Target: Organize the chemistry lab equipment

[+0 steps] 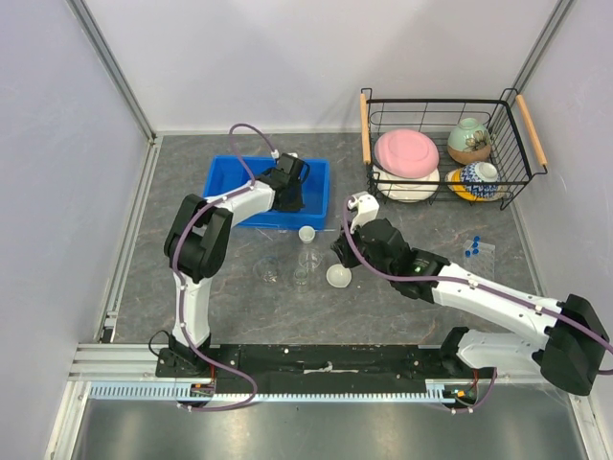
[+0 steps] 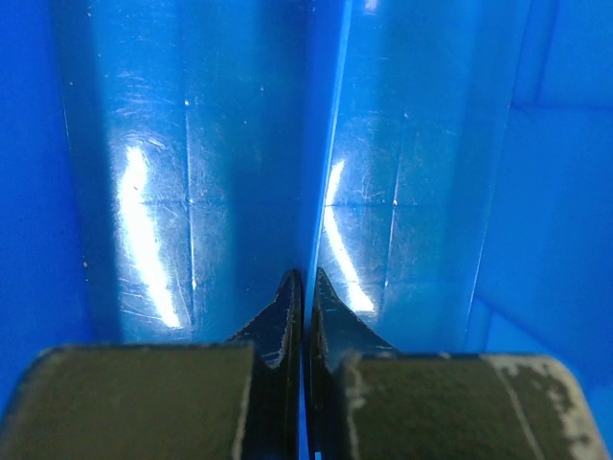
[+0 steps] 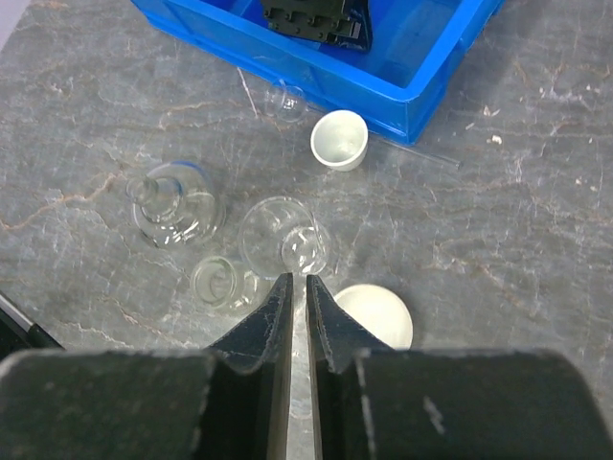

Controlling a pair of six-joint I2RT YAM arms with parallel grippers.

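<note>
Grey table (image 1: 536, 287); left fingers (image 2: 287, 309) pressed together in blue bin (image 2: 192, 144), right fingers (image 3: 278, 316) (same) near beakers (image 3: 283, 240)

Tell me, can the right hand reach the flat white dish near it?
Probably yes. The right hand is right next to the flat white dish, and nothing covers the dish. The hand looks shut, though, so it would have to open first.

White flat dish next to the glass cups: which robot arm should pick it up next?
The right one. The right gripper hangs over the table with the white flat dish just beside it. The left gripper is down inside the blue bin, farther off, with the bin wall in between.
</note>
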